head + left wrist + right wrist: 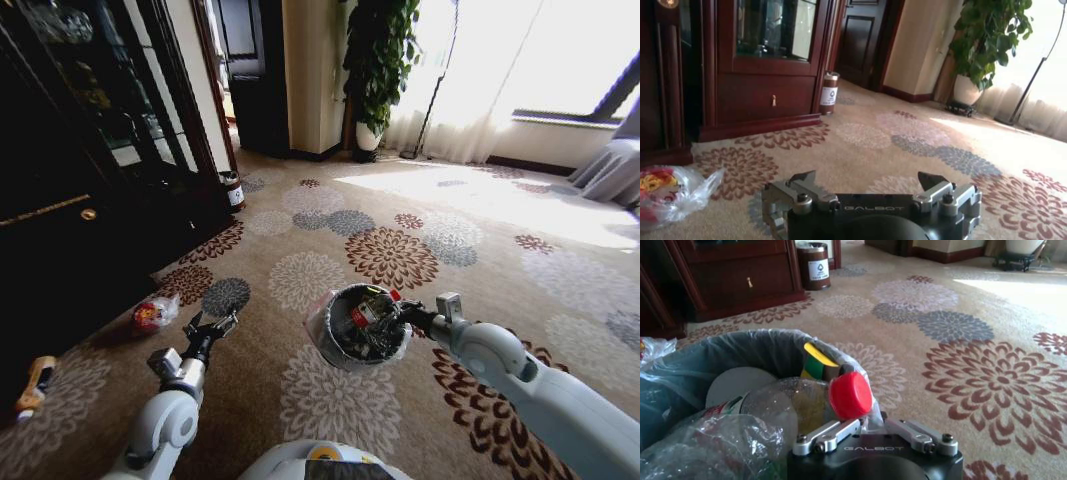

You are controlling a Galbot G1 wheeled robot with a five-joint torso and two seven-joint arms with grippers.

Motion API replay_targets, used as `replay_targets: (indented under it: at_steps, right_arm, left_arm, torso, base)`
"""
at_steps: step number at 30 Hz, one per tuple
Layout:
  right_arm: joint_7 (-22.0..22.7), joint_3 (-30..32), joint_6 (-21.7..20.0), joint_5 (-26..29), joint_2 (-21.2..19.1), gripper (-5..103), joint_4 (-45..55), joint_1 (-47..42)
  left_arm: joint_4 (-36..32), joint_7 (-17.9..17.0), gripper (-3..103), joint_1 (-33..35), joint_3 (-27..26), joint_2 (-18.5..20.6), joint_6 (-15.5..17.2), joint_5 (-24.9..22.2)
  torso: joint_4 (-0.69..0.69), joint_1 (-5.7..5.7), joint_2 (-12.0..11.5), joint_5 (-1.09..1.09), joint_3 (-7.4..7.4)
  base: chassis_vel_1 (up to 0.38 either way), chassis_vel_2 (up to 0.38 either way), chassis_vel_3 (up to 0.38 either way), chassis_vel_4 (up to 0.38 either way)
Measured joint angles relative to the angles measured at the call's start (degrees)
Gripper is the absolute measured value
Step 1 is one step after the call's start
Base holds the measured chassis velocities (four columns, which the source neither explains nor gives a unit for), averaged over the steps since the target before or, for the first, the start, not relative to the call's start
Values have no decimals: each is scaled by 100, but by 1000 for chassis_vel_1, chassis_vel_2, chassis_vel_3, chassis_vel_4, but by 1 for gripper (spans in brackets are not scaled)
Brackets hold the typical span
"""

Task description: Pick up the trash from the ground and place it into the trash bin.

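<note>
So the trash bin (pixel 345 330) sits low and just right of centre in the head view, on the flowered carpet (pixel 390 250), and it's already pretty full: crumpled clear plastic plus a clear bottle (pixel 368 310) with a red cap poking up at its right rim. The right gripper (pixel 410 318) comes in from the lower right and is clamped on that right rim. In the right wrist view its fingers (pixel 833 435) are pinched on the liner edge, with the red cap (pixel 851 395) sitting right above them and a yellow-green wrapper (pixel 815 365) tucked against the inside wall.

The left gripper (pixel 212 326) is in the lower left of the head view, jaws spread wide and holding nothing, hovering low over the carpet. The red-and-white plastic bag (pixel 153 314) lies on the floor just to the left of it, near but not touching, close to the foot of the dark wooden cabinet (pixel 70 180). In the left wrist view the same bag shows at the lower left edge, off to the side of the open fingers (pixel 803 182).

There's also an orange-topped piece (pixel 35 385) way over at the left edge of the head view, well apart from both grippers.
</note>
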Motion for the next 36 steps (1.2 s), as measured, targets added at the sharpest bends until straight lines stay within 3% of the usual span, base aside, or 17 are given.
replay_targets:
  at_steps: [11,17,19,23,26,27,29,36]
  right_arm:
    - [-92,-32,8,-178,70,1,19,-35]
    - [-93,-63,9,-178,70,1,25,-4]
    - [-87,-95,10,-181,71,1,27,-10]
    - [-50,-132,9,-194,99,1,66,-30]
    - [-42,-135,9,-208,108,1,105,-51]
    - [-41,-138,12,-208,118,1,127,-69]
    - [6,-137,16,-211,133,1,145,-90]
    - [90,-52,117,-169,166,1,154,-164]
  left_arm:
    - [121,-18,100,-108,72,52,-39,29]
    - [125,-37,100,-97,108,37,-65,38]
    - [136,-42,100,-85,148,4,-103,69]
    - [242,-66,100,-83,207,-9,-243,171]
    - [288,-96,100,-80,227,-9,-300,191]
    - [312,-111,100,-61,233,-10,-332,215]
    - [321,-115,100,1,232,-34,-367,260]
    - [303,-104,100,200,252,-188,-445,296]
  torso:
    - [-6,0,0,1,0]
    - [-1,0,-1,-6,0]
    - [-4,0,-1,5,0]
    - [-2,0,-1,-5,0]
    - [0,0,-1,2,0]
    - [5,0,-2,-1,1]
    - [-3,-1,-1,-4,-1]
    - [-7,0,0,5,-1]
  base:
    - [119,109,-81,-103]
    - [291,293,-175,-184]
    - [339,345,-245,-206]
    - [374,355,-209,-216]
    - [332,315,-215,-197]
    - [284,291,-220,-150]
    - [174,148,-122,-122]
    - [2,1,-24,-14]
